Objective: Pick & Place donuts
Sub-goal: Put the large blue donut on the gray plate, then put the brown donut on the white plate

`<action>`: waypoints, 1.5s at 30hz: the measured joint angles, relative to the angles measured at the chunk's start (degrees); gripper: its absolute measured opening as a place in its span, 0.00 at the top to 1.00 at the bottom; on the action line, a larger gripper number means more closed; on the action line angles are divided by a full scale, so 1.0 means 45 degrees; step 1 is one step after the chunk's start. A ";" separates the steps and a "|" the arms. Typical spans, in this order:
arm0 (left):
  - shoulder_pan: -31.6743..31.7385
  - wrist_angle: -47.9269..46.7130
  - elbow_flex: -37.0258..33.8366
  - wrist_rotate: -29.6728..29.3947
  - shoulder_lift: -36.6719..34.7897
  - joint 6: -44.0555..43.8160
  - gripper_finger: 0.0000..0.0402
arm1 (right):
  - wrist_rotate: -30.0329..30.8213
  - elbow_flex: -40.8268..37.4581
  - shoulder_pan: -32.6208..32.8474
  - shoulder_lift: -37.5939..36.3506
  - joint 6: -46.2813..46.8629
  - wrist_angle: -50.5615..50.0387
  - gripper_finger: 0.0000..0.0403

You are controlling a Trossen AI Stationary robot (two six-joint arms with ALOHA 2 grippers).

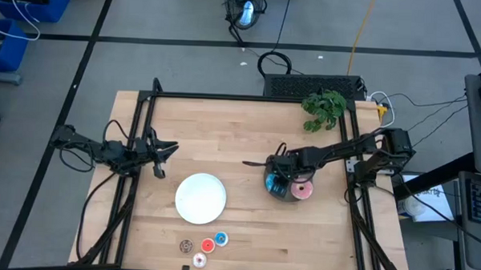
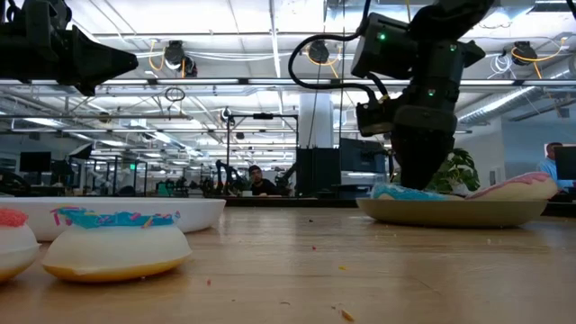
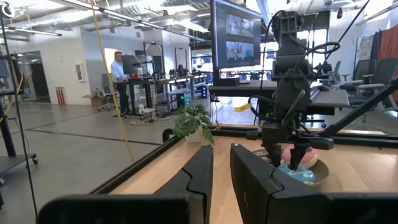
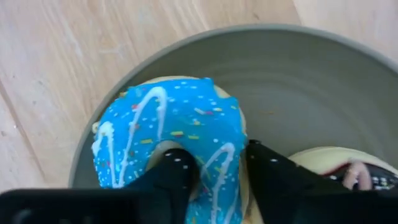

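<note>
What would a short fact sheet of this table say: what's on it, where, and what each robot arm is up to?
grey plate: right of centre, holds a blue donut and a pink donut
white plate: middle of the table, nothing on it
small donuts: four, grouped near the front edge, below the white plate
right tool: down over the grey plate, fingers astride one side of the blue donut's ring
left tool: waiting at the table's left side, away from the donuts
plant: back right corner

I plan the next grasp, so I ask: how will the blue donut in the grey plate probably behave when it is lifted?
The blue donut looks moulded and glossy, so probably stiff and slightly slippery. It lies flat in the grey plate, so rolling seems unlikely. The right gripper straddles its ring.
</note>
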 joint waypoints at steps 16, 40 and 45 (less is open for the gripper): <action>-0.0005 0.0075 0.0000 0.0002 -0.0002 0.0109 0.84 | -0.0058 0.0069 -0.0496 -0.0438 -0.0368 0.0092 0.38; 0.0000 0.0088 0.0000 0.0000 -0.0003 0.0335 0.84 | 0.3127 -0.0050 0.2270 -0.6467 -0.4094 0.1942 0.73; 0.0000 0.0075 0.0000 0.0000 0.0000 0.0330 0.84 | 0.3419 -0.1416 0.3146 -0.9391 -0.4607 0.3290 0.97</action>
